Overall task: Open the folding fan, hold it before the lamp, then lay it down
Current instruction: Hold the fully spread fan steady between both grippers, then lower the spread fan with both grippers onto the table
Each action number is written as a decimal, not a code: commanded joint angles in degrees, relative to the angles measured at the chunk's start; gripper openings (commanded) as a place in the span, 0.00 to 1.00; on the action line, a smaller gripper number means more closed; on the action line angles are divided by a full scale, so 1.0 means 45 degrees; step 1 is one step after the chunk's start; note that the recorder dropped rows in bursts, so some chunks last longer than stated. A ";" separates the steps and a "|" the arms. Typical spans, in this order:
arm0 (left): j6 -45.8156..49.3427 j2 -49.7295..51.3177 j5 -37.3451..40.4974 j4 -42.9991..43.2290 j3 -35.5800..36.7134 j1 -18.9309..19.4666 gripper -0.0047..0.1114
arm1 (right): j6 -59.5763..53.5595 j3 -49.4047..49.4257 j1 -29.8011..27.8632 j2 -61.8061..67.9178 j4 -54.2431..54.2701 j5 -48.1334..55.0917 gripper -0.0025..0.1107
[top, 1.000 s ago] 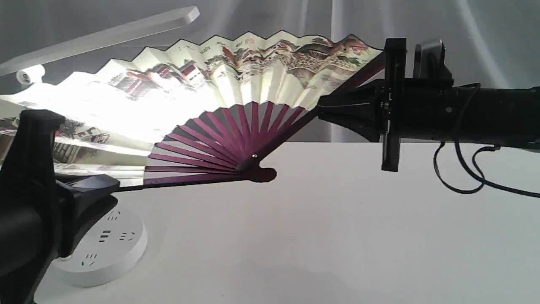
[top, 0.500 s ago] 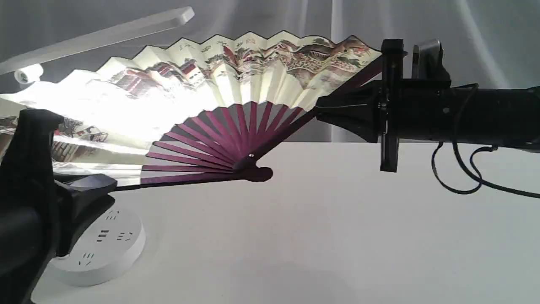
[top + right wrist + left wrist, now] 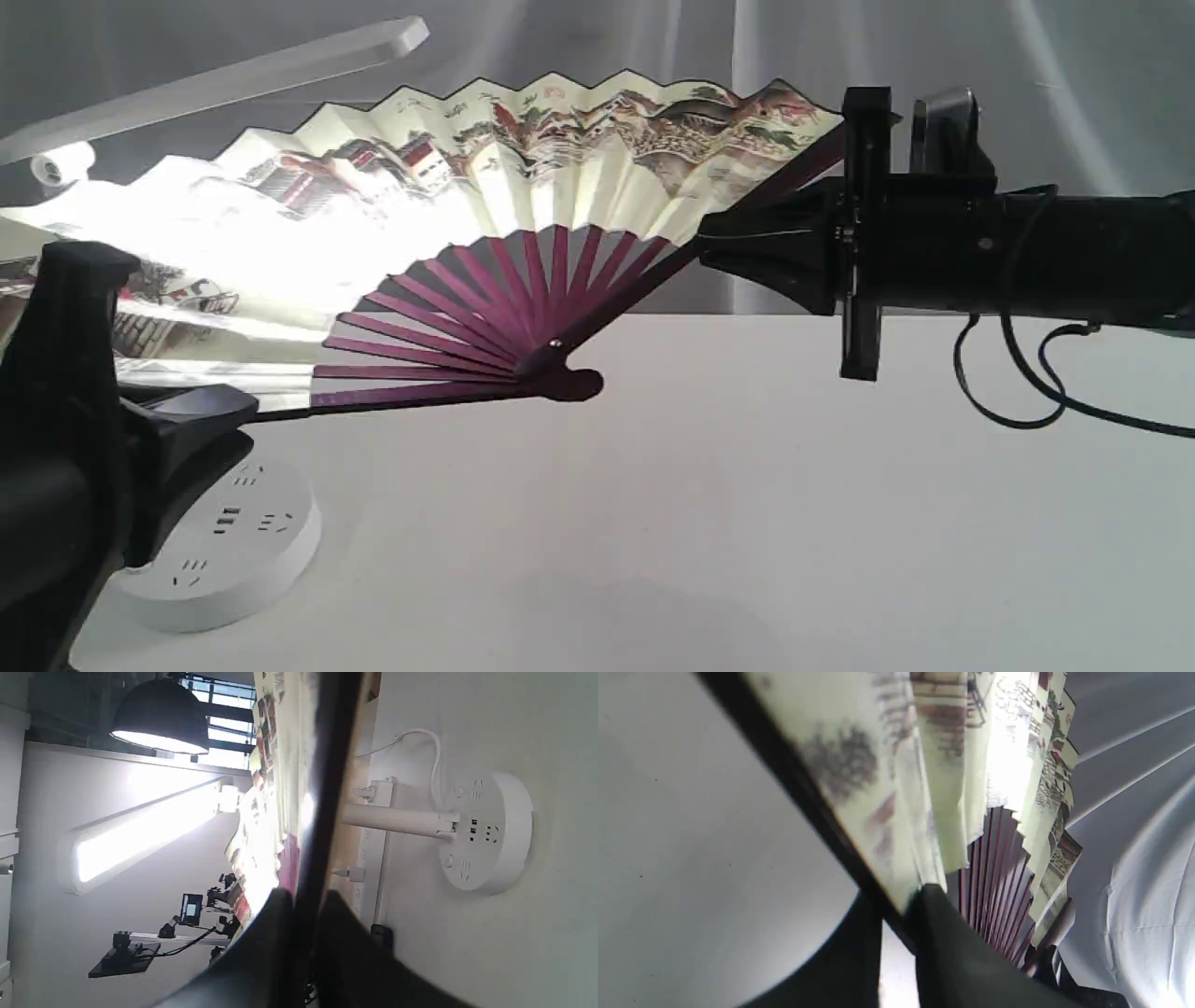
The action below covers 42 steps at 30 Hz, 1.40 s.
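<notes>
- Lamp [image 3: 215,89] at far left is lit; its glow washes through the pleats of the folding fan [image 3: 560,168].
- My left end effector [image 3: 233,409] is clamped on the fan's lower guard, above the lamp's round base.
- I see the fan spread wide, held upright clear of the surface [image 3: 747,523].
- My right end effector [image 3: 724,247] pinches the upper guard.
- I judge 2 steps done; only the laying down is left.

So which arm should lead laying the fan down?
Probably right: the right pincer holds the folding fan's raised guard over the table, while the left pincer sits above the lamp's base.
</notes>
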 commanded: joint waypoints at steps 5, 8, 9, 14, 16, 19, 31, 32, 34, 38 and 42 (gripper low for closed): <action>0.0246 -0.0031 -0.0560 0.0072 0.0149 0.0058 0.04 | -0.0154 -0.0128 -0.0365 -0.0138 0.0684 -0.1030 0.02; 0.0379 -0.0031 -0.0120 0.0072 0.0149 0.0058 0.04 | -0.0140 -0.0128 -0.0462 -0.0138 0.0684 -0.0796 0.02; 0.0444 -0.0031 -0.0090 0.0072 0.0149 0.0058 0.04 | -0.0140 -0.0128 -0.0549 -0.0138 0.0684 -0.0570 0.02; 0.0447 -0.0031 0.0017 0.0072 0.0149 0.0058 0.04 | -0.0037 -0.0128 -0.1246 -0.0164 0.0684 0.0060 0.02; 0.0447 -0.0031 0.0079 0.0072 0.0149 0.0058 0.04 | 0.0028 -0.0128 -0.1471 -0.0225 0.0684 0.0269 0.02; 0.0465 -0.0031 0.0234 0.0072 0.0149 0.0058 0.04 | 0.0053 -0.0128 -0.1579 -0.0277 0.0341 0.0247 0.02; 0.0520 0.1193 0.1374 0.0072 0.0149 0.0058 0.04 | 0.0229 0.0094 -0.1686 -0.0277 -0.0494 -0.0011 0.02; 0.0520 0.1349 0.1374 0.0072 0.0149 0.0058 0.04 | 0.0229 0.0194 -0.1753 -0.0277 -0.0556 -0.0130 0.02; 0.0520 0.1602 0.1405 0.0072 0.0149 0.0058 0.04 | 0.0360 0.0524 -0.1980 -0.0277 -0.0764 -0.0380 0.02; 0.0520 0.2248 0.1842 0.0072 0.0124 0.0058 0.04 | 0.0141 0.1175 -0.2409 -0.0277 -0.1010 -0.0599 0.02; 0.0543 0.3083 0.2274 0.0072 0.0124 0.0058 0.04 | -0.0021 0.1614 -0.2781 -0.0277 -0.1035 -0.0599 0.02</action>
